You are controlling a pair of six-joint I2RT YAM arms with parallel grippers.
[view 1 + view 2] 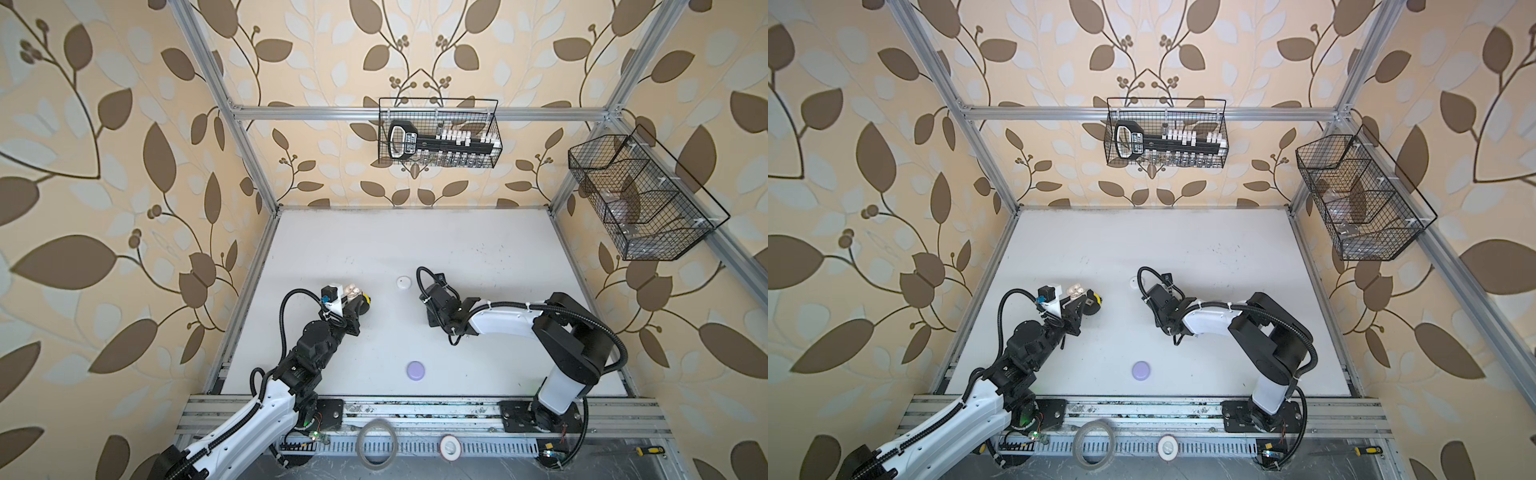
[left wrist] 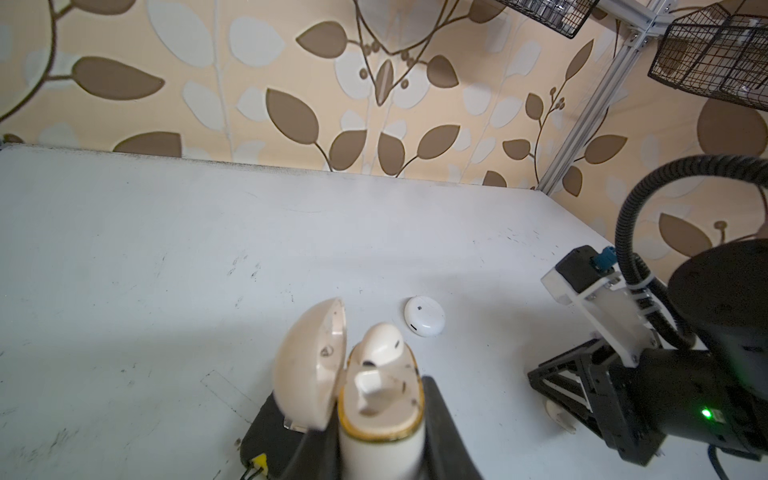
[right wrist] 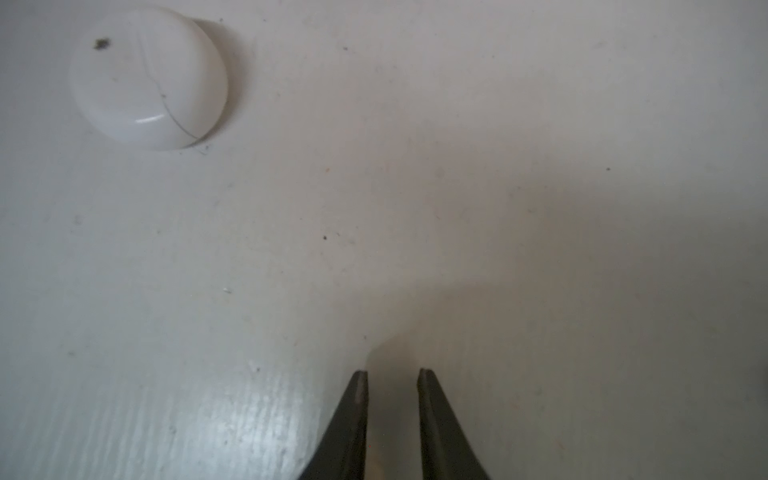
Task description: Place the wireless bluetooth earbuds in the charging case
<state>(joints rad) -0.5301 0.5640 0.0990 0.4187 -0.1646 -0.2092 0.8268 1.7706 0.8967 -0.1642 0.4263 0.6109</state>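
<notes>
Cream egg-shaped plastic charging case [image 2: 382,440], its lid swung open, is clamped in the left tool [image 2: 374,432]. One cream stemmed plastic earbud sits in it, the lower slot empty. Near the case lies a white round closed case [image 2: 424,320]. Farther from the case, the right tool [image 3: 392,374] shows a narrow gap. A cream scrap [image 2: 559,411] beneath it is mostly hidden, so I cannot tell whether it grips anything.

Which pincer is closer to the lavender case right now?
Right. The right pincer points down at the table beyond the lavender case, slightly to its right; the left pincer is farther off, back and left, holding the open cream case.
</notes>
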